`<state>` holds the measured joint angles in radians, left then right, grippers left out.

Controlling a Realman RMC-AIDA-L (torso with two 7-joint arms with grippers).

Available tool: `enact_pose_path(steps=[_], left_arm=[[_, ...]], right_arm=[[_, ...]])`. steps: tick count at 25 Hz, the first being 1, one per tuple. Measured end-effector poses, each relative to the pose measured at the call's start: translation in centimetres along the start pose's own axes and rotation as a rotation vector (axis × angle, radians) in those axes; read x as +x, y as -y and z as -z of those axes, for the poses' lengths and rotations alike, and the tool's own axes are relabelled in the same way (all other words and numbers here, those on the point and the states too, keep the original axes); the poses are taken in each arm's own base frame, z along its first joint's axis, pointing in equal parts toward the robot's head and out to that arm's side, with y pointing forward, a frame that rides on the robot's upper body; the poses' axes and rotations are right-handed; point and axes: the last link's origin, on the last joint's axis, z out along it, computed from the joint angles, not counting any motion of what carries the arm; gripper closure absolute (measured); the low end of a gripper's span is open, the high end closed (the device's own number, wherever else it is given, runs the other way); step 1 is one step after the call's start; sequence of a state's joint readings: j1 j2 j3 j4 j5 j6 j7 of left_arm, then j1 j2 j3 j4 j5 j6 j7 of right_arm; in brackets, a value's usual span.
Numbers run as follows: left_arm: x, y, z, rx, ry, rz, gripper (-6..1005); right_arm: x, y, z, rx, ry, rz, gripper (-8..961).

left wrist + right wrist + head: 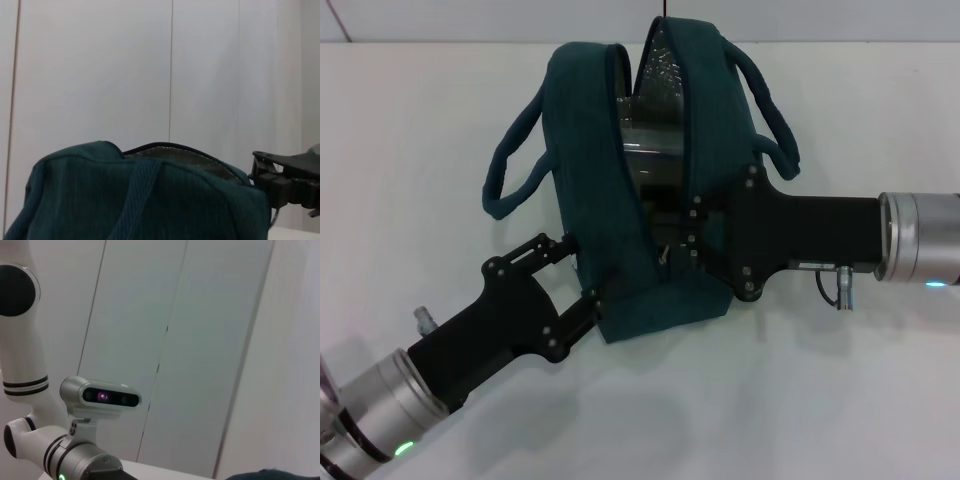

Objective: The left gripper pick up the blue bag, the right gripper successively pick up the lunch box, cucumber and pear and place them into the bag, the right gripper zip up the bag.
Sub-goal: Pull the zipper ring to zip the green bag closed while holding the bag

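**Both claws at the blue bag's near end**

Now the blue bag [620, 200] stands on the white counter [420, 150], its zipper opening gaping along the top. Through the gap a clear, shiny container shows inside; it may be the lunch box [655, 150], though its lid and label are hidden. Neither cucumber nor pear can be made out. One padded handle droops off the bag's left side, the other off its right.

From the lower left, the left claw [582, 272] reaches in; its two black fingers are still parted at the bag's near left edge. From the right, the right claw [688, 240] meets the bag's near end, its fingers pressed against the cloth by the lower end of the zipper. A small silver piece shows just beside them, but I cannot tell whether the fingers grasp anything.

Seen from the left wrist, the bag's teal top and a ribbed handle strap fill the lower part, with the right claw [274, 200] at its far edge.
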<state>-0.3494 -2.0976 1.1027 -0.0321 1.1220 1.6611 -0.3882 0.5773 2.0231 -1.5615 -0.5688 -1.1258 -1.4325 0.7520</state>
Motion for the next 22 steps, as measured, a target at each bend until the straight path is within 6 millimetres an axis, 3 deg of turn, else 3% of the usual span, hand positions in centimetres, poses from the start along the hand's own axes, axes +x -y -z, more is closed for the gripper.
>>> enact_pose_path(steps=[3, 8, 11, 22], left_arm=[[-0.1, 0.2, -0.15, 0.008, 0.009, -0.002, 334], [-0.26, 0.52, -0.4, 0.018, 0.023, -0.008, 544], [-0.24, 0.62, -0.56, 0.014, 0.026, -0.017, 759], [-0.2, 0.35, -0.65, -0.028, 0.031, -0.049, 855]], right_arm=[[0.08, -0.02, 0.02, 0.005, -0.002, 0.003, 935], [0.03, -0.03, 0.0, 0.006, 0.002, 0.007, 935], [-0.08, 0.04, 0.09, 0.019, 0.014, 0.015, 935], [-0.45, 0.96, 0.75, 0.141, 0.081, 0.03, 936]])
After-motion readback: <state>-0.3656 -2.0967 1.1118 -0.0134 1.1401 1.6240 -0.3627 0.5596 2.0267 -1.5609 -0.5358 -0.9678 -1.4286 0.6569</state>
